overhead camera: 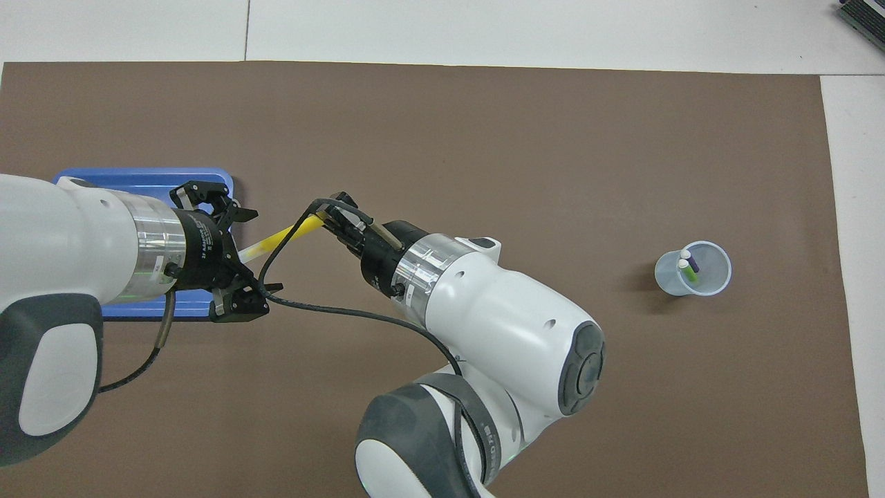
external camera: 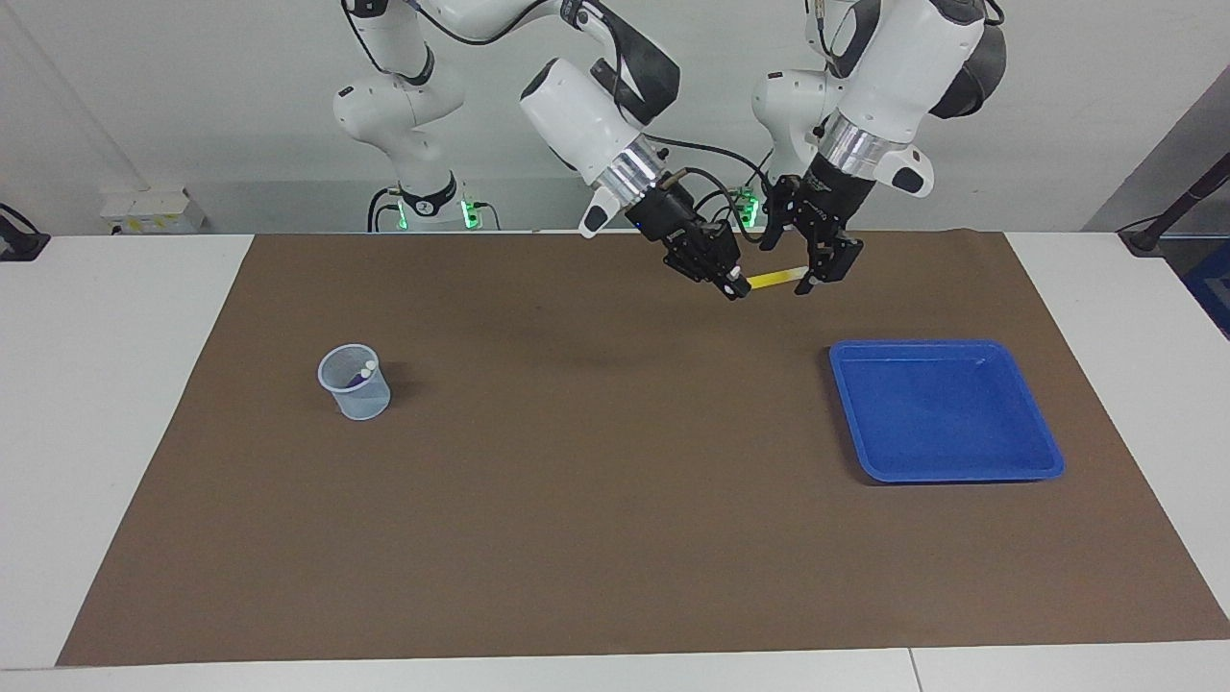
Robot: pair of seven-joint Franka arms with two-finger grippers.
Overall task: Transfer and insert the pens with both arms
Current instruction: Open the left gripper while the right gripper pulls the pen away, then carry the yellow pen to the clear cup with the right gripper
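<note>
Item: yellow pen [external camera: 774,279], carried in the air over the brown mat [external camera: 615,538] near the middle of the tabletop's depth, long axis nearly level and running between my two tools. Right tool [external camera: 734,284]: fingertips together, clamped on the pen's yellow end, so this arm alone carries it. Left tool [external camera: 812,272]: fingers spread wide apart at the pen's pale end, not gripping it. Item: clear cup [external camera: 355,382], standing on the mat toward the right arm's end of the tabletop, well apart from the pen, with the green pen [overhead camera: 688,272] and purple pen [overhead camera: 691,263] in it, pale ends up. Item: blue tray [external camera: 947,410], toward the left arm's end, nothing visible in it. Judgement: my right arm is the better placed for the cup; the level pen needs tipping upright before it goes in.
</note>
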